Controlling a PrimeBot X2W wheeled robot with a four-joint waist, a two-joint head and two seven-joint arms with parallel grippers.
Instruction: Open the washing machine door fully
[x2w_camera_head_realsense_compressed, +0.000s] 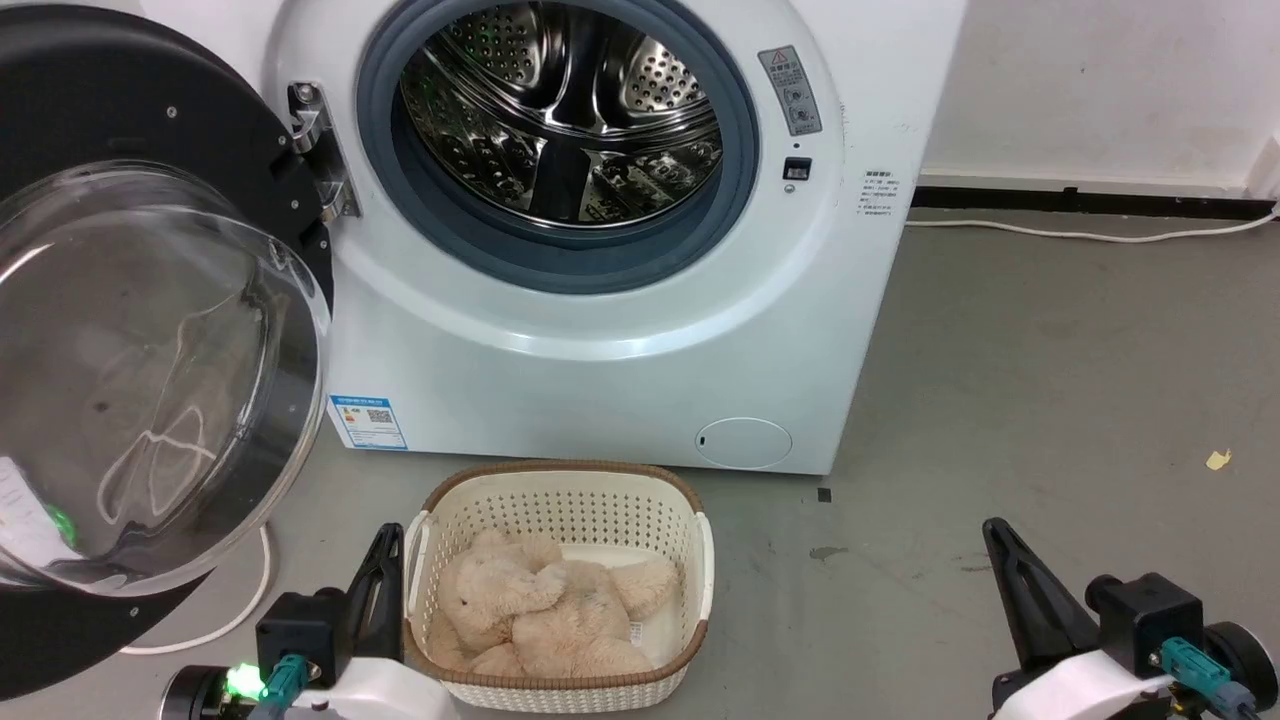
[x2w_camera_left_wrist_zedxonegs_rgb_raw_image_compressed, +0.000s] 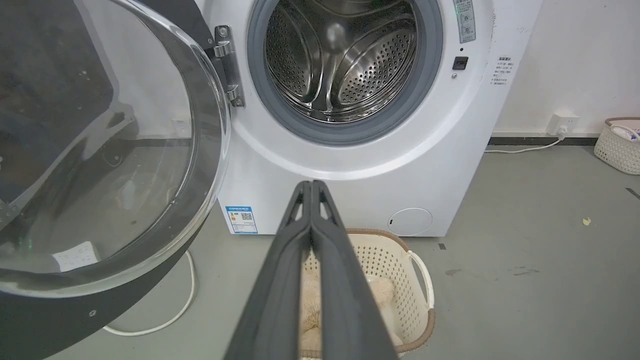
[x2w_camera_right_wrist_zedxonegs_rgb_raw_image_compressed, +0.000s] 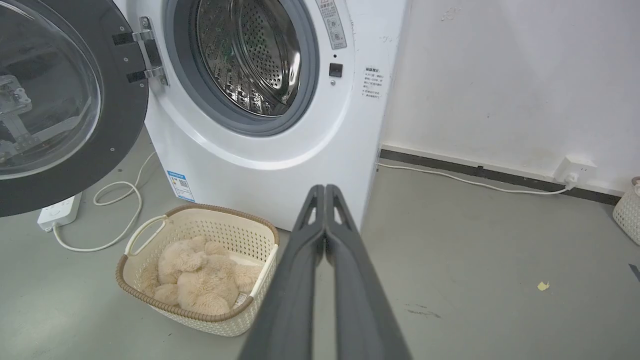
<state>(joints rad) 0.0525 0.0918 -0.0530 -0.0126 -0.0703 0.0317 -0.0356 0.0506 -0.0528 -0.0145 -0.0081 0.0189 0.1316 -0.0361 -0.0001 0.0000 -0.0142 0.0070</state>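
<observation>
Your washing machine door (x2w_camera_head_realsense_compressed: 150, 380) stands wide on hinge (x2w_camera_head_realsense_compressed: 320, 150) at robot's left, drum (x2w_camera_head_realsense_compressed: 565, 110) of washing machine (x2w_camera_head_realsense_compressed: 600, 370) exposed. Left hand (x2w_camera_left_wrist_zedxonegs_rgb_raw_image_compressed: 311, 187), right hand (x2w_camera_right_wrist_zedxonegs_rgb_raw_image_compressed: 325, 190) both clenched empty, held low, clear of door; job looks done.

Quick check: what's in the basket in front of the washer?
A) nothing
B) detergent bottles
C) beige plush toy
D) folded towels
C: a beige plush toy lies inside the cream basket on the floor in front of the washing machine.
</observation>
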